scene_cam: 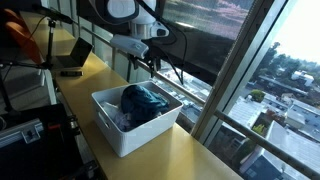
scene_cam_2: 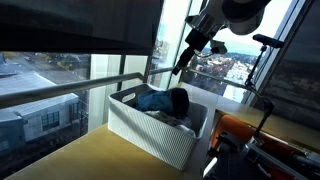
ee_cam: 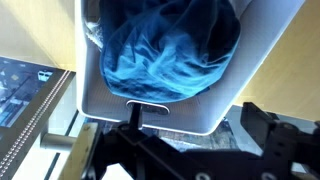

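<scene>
A white plastic basket (scene_cam: 118,133) (scene_cam_2: 150,135) stands on a wooden counter (scene_cam: 190,155) beside the windows. A crumpled blue cloth (scene_cam: 146,100) (scene_cam_2: 165,100) (ee_cam: 165,45) fills it, over some white fabric. My gripper (scene_cam: 151,66) (scene_cam_2: 180,68) hangs above the basket's end nearest the window, a little above the cloth, touching nothing. In the wrist view the gripper (ee_cam: 197,116) stands open, with the basket's end wall and handle slot (ee_cam: 148,103) between its dark fingers (ee_cam: 262,122). Nothing is held.
A black boxy device (scene_cam: 70,60) sits farther along the counter. An orange object (scene_cam: 20,32) (scene_cam_2: 245,135) and stands with cables are beside the counter. Slanted window frames (scene_cam: 232,75) and a rail (scene_cam_2: 60,92) run close behind the basket.
</scene>
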`<state>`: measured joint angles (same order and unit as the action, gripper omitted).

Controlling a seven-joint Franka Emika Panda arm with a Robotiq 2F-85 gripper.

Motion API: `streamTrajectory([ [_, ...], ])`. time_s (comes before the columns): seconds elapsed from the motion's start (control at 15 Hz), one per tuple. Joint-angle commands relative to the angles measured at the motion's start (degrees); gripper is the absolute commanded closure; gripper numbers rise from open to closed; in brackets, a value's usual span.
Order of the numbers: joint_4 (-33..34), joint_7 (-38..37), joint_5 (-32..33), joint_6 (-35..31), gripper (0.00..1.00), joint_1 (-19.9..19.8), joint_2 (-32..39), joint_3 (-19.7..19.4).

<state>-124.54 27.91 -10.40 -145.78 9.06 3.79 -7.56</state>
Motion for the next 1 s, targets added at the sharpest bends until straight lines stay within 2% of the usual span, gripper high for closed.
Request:
streamTrajectory([
  [0.0,8.52,-4.54,2.39,-0.15,0.0,-4.81,12.21,3.79],
  [0.4,13.56,-14.23,3.96,6.15,0.0,-8.53,21.97,6.13],
  [0.87,19.1,-16.53,2.67,15.44,0.0,-10.02,32.77,9.5],
  [0.93,19.84,-16.89,2.71,16.0,0.25,-10.25,33.87,9.49],
])
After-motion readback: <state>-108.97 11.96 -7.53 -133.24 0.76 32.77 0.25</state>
